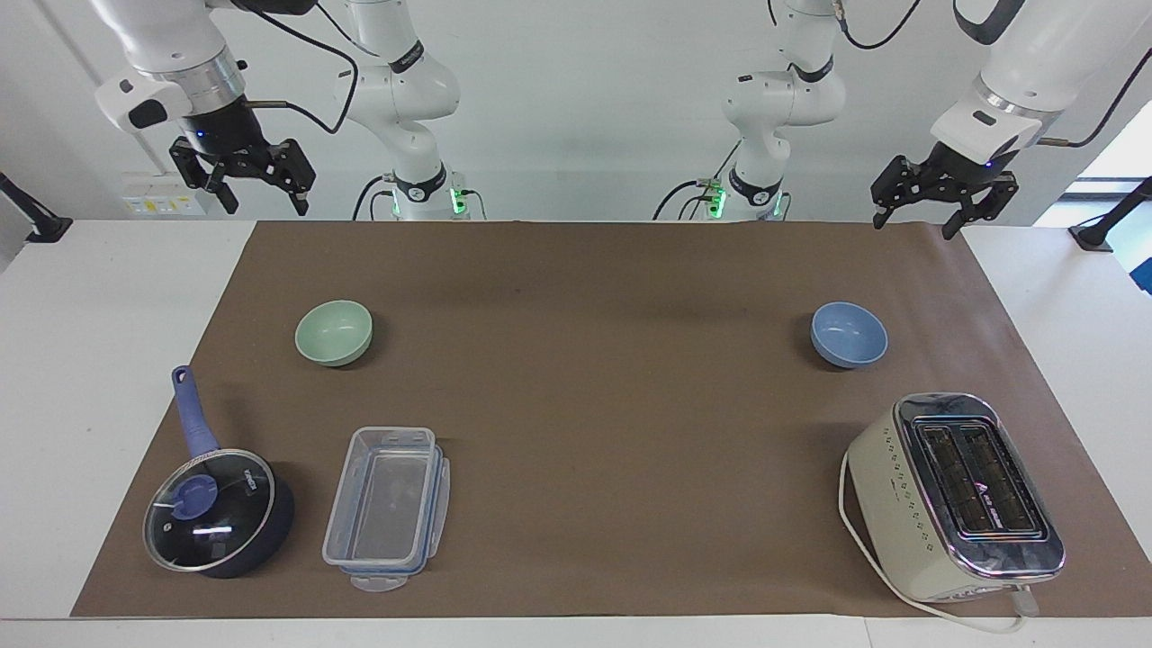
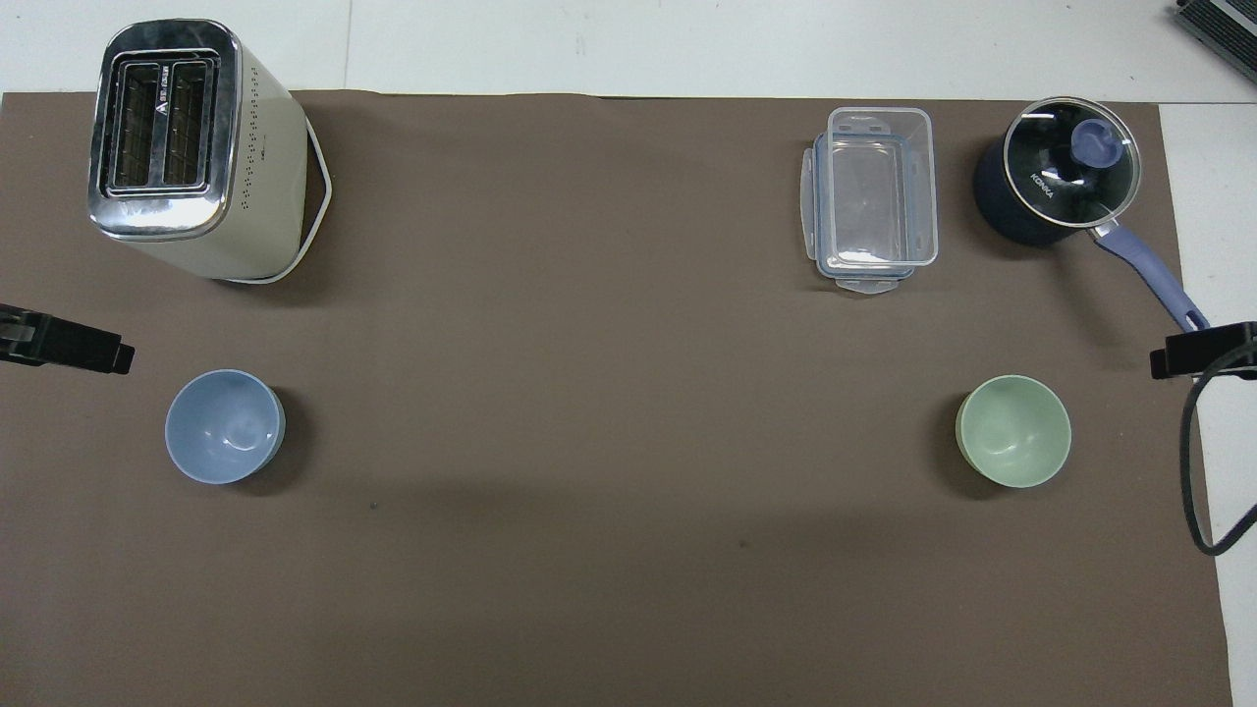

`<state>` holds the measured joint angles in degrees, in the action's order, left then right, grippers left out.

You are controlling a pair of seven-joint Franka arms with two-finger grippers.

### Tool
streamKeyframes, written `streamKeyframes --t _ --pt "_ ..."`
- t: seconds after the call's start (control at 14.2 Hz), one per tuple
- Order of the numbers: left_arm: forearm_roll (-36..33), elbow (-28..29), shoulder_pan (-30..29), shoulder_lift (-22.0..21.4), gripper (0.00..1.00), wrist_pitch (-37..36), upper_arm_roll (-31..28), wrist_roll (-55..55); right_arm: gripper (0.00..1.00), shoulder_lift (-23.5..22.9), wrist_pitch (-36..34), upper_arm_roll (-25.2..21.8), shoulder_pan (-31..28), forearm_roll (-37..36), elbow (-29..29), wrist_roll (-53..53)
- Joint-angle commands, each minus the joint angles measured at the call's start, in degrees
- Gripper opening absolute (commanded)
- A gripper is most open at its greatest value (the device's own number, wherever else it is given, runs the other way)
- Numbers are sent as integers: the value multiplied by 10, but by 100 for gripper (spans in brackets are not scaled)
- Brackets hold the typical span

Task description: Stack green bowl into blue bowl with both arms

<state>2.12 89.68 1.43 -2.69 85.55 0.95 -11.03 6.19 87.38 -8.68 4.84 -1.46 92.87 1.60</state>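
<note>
Green bowl [image 1: 334,332], near the bench's right-arm end: light, rigid, smooth; judged best pinched at its rim. Both end effectors, left [image 1: 943,200] and right [image 1: 243,175], hang apart-fingered and empty.

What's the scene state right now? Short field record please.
green bowl: upright on the brown mat, toward the right arm's end, empty
blue bowl: upright on the mat, toward the left arm's end, empty
stacking: not started, bowls far apart
left gripper: open, raised over the mat's edge, holding nothing
right gripper: open, raised, holding nothing
saucepan: lid on, beside the clear container
toaster: farther from the robots than the blue bowl
</note>
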Motion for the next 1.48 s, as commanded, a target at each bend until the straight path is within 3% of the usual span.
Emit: streamKeyframes --t 0.0,1.41 --pt "8 14 -6 -10 100 9 2 3 100 -1 -7 3 -4 1 -6 5" --pt "10 11 2 -10 100 2 3 4 100 9 -8 2 -4 1 11 6"
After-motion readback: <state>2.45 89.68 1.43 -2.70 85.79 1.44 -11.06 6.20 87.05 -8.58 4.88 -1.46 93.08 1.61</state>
